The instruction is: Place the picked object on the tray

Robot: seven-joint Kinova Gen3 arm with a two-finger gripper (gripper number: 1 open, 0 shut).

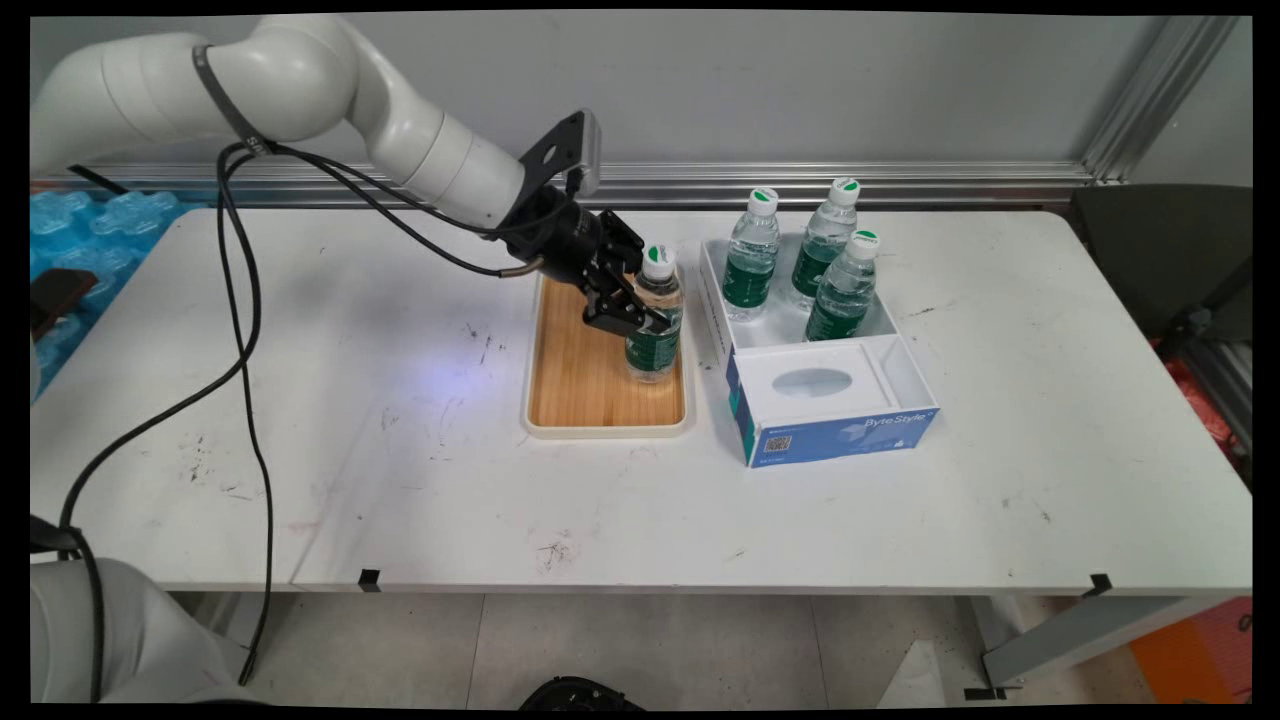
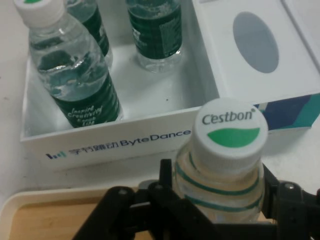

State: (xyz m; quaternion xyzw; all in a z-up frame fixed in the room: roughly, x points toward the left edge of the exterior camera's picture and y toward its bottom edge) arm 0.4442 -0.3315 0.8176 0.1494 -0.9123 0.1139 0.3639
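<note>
Four water bottles show in all, each with a white cap and a green label; one bottle (image 1: 655, 318) stands upright on the wooden tray (image 1: 580, 385), at the tray's right side, near the white box (image 1: 905, 365); the black pincer (image 1: 640, 318) is closed on this bottle, with one finger on each side of its clear body just under the cap; in the hand view its cap (image 2: 230, 131) reads Cestbon over a green mark, and the black fingers (image 2: 167, 187) hug the bottle below it.

One wooden tray lies on the white table (image 1: 400, 500); it has a pale rim and a brown floor; it sits just left of the box, a small gap apart.

One white box with a blue front stands right of the tray; its far part is an open bin; three bottles stand upright in that bin, two at the back (image 1: 752, 255) (image 1: 826, 245) and one nearer the front (image 1: 843, 288); the near part of the box has a flat white top with one grey oval window (image 1: 812, 382); the blue front reads Byte Style; the side of the box facing the tray reads ByteDance in the hand view.

Two black cables (image 1: 245, 330) hang from the arm left of the tray.
</note>
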